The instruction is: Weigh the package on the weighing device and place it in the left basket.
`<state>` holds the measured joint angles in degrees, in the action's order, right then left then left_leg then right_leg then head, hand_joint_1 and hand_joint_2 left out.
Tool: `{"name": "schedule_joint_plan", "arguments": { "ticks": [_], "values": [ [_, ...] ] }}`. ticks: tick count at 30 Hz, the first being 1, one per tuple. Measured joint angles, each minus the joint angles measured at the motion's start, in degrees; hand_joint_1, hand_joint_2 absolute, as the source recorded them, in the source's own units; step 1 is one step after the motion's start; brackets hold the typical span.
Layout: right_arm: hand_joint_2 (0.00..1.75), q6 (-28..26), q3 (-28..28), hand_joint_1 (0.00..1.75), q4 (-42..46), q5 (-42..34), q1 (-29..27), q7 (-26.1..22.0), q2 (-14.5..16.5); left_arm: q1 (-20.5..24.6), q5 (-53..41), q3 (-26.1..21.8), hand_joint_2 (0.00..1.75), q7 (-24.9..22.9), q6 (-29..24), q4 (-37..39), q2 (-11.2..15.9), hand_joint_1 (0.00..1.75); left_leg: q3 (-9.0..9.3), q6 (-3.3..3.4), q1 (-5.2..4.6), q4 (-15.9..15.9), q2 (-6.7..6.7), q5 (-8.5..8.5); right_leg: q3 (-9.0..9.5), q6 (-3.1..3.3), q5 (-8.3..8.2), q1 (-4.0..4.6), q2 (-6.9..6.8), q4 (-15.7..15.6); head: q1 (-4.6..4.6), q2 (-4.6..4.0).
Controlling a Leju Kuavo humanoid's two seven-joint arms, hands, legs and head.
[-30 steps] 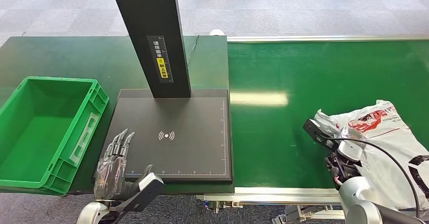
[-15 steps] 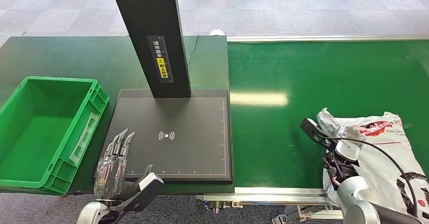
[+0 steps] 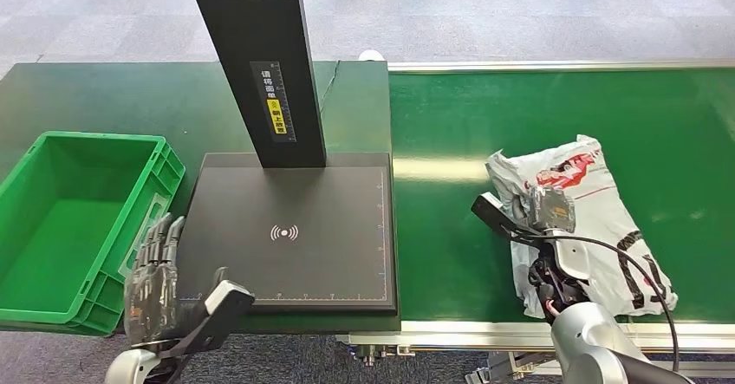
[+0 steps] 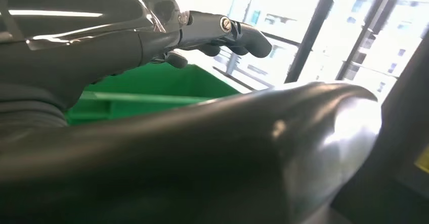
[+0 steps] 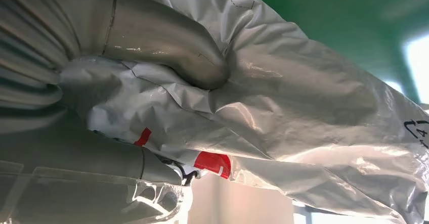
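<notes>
The package (image 3: 598, 219), a white plastic mailer with red and black print, is above the green belt (image 3: 555, 107) to the right of the scale. My right hand (image 3: 546, 209) grips its left end; in the right wrist view the thumb (image 5: 167, 42) digs into the crumpled package (image 5: 303, 97). The black weighing plate (image 3: 295, 228) is bare, with its dark post (image 3: 256, 63) rising at the back. My left hand (image 3: 154, 280) is open, fingers straight, at the plate's front left corner beside the green basket (image 3: 165, 176). Its fingers (image 4: 222, 29) show before the basket (image 4: 152, 85) in the left wrist view.
The green basket is empty and stands at the left on the dark green table (image 3: 104, 98). A metal rail (image 3: 485, 325) edges the belt's near side. The post stands over the plate's back middle.
My right hand has carried the package left along the belt, closer to the scale. My left hand has shifted left, toward the basket's near corner.
</notes>
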<state>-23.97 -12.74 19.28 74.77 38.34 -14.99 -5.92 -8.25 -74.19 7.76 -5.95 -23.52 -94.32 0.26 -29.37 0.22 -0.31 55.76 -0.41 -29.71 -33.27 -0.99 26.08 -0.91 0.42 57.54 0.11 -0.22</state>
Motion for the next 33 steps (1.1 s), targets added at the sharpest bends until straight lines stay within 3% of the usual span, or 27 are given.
{"name": "schedule_joint_plan", "arguments": {
  "ticks": [4, 7, 13, 20, 27, 33],
  "values": [
    [1.75, 3.5, 1.9, 1.75, 6.1, -6.8, -2.7, -8.8, 2.6, -2.8, 0.1, -3.9, 0.0, 0.7, 0.3, -3.5, -0.5, 0.0, -0.01, 0.0, 0.02, 0.0, -0.04, 0.0, -0.01, 0.01, 0.02, 0.0, -0.02, 0.0, 0.0, 0.0],
    [1.75, 7.6, 6.2, 1.75, 13.3, -13.0, -6.2, -11.8, 3.7, -4.4, 1.0, -5.4, 0.0, 1.6, 0.3, -4.9, -0.8, 0.0, -0.02, 0.0, 0.02, 0.0, -0.04, 0.0, 0.0, 0.01, 0.03, -0.01, -0.03, 0.0, 0.02, 0.0],
    [1.75, 18.7, 18.3, 1.75, 30.5, -23.7, -14.1, -13.2, 3.6, -4.8, 2.2, -6.4, 0.0, 2.4, 1.9, -5.4, -1.1, 0.0, 0.01, 0.0, -0.01, 0.0, 0.0, -0.02, -0.03, 0.01, 0.03, -0.03, 0.0, 0.0, 0.01, 0.0],
    [1.75, 27.2, 26.2, 1.75, 44.7, -32.1, -18.9, -16.2, 1.9, -4.0, 2.0, -6.4, 0.0, 2.5, 3.4, -5.4, -1.6, 0.0, 0.01, -0.01, -0.01, 0.0, -0.02, -0.01, -0.01, 0.01, 0.03, -0.01, 0.0, 0.0, 0.01, 0.0],
    [1.75, 35.2, 32.6, 1.75, 55.0, -39.0, -20.9, -20.0, -0.3, -2.9, 1.9, -6.4, 0.0, 2.9, 4.4, -4.9, -2.2, 0.0, 0.0, -0.01, -0.01, 0.0, 0.0, -0.01, -0.01, 0.01, 0.03, -0.02, 0.0, 0.0, 0.02, 0.0],
    [1.75, 42.0, 38.1, 1.75, 59.6, -45.9, -18.3, -21.2, -1.0, -0.5, 3.8, -6.2, 0.0, 3.2, 4.4, -2.5, -2.0, 0.0, 0.03, -0.02, -0.01, 0.0, 0.01, 0.01, 0.02, 0.02, 0.02, -0.01, 0.01, 0.0, 0.0, 0.0]
  ]
}}
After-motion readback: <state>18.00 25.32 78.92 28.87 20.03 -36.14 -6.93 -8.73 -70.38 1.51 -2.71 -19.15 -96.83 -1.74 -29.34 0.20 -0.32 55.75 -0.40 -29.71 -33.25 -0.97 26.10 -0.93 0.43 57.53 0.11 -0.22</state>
